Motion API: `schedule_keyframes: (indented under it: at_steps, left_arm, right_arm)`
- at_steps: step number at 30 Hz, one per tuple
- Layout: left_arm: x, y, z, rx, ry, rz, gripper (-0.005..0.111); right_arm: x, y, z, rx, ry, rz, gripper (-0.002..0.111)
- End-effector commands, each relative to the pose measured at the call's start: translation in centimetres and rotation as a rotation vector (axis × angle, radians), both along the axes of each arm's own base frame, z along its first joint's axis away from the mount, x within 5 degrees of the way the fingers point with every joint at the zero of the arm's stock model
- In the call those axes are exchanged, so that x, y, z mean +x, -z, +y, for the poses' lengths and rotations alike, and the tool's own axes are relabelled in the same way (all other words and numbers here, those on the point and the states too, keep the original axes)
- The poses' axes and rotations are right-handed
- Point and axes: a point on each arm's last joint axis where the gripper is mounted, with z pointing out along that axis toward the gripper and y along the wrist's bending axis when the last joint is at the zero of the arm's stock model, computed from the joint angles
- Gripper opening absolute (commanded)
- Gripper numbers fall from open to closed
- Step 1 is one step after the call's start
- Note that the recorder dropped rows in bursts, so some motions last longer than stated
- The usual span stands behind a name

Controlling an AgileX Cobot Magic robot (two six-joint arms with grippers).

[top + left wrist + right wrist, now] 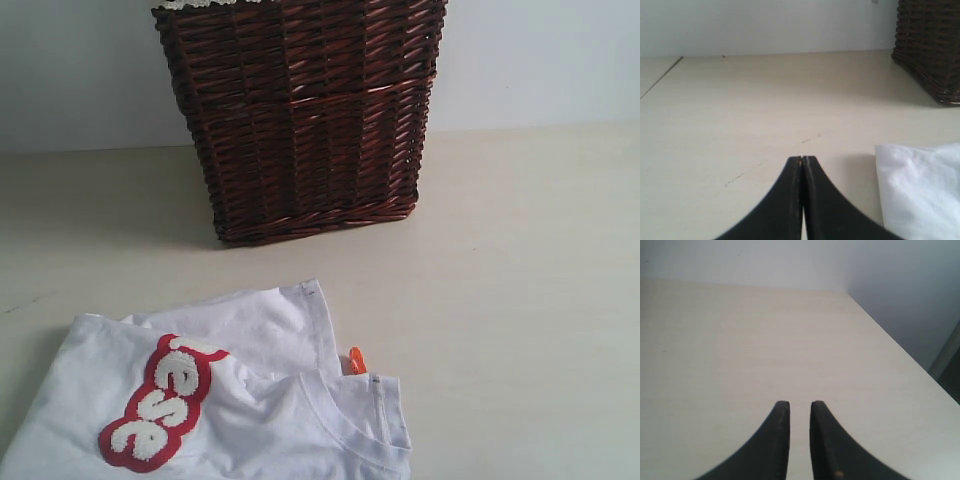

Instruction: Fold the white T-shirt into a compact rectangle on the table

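The white T-shirt [250, 400] lies rumpled at the near left of the table [520, 300], its red band with fuzzy white letters [160, 405] facing up and an orange neck tag [356, 360] by the collar. Neither gripper shows in the exterior view. In the left wrist view my left gripper [802, 159] is shut with nothing in it, hovering over bare table, with a white shirt edge [920, 190] just beside it. My right gripper [800, 404] has a narrow gap between its black fingers, holds nothing, and hangs above bare table [765, 340].
A dark brown wicker basket [305, 110] stands at the back centre against the pale wall, also seen as the basket [930, 45] in the left wrist view. The table's edge [900, 350] runs close on one side in the right wrist view.
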Motion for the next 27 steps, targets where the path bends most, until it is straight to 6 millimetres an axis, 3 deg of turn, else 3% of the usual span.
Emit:
schedule_keyframes:
  at_steps: [1, 12, 17, 19, 21, 24, 27]
  left_arm:
    - [0.0, -0.1, 0.0, 0.017, 0.005, -0.005, 0.000]
    - [0.0, -0.1, 0.0, 0.017, 0.005, -0.005, 0.000]
    - [0.0, -0.1, 0.0, 0.017, 0.005, -0.005, 0.000]
    - [0.0, -0.1, 0.0, 0.017, 0.005, -0.005, 0.000]
    - [0.0, -0.1, 0.0, 0.017, 0.005, -0.005, 0.000]
    - [0.0, -0.1, 0.0, 0.017, 0.005, -0.005, 0.000]
    - [0.0, -0.1, 0.0, 0.017, 0.005, -0.005, 0.000]
  right_arm:
    - [0.0, 0.1, 0.0, 0.003, 0.004, -0.013, 0.017]
    - [0.0, 0.1, 0.0, 0.003, 0.002, -0.013, 0.017]
    - [0.2, 0.1, 1.1, 0.087, -0.144, -0.018, 0.017]
    - [0.6, -1.8, 1.4, 0.101, -0.192, 0.039, 0.017]
    - [2.5, -6.4, 1.4, 0.128, -0.196, 0.097, 0.017]
    - [8.6, -11.2, 2.3, 0.563, -0.148, 0.170, 0.017]
    - [14.0, -12.0, 3.4, 0.759, -0.151, 0.415, 0.017]
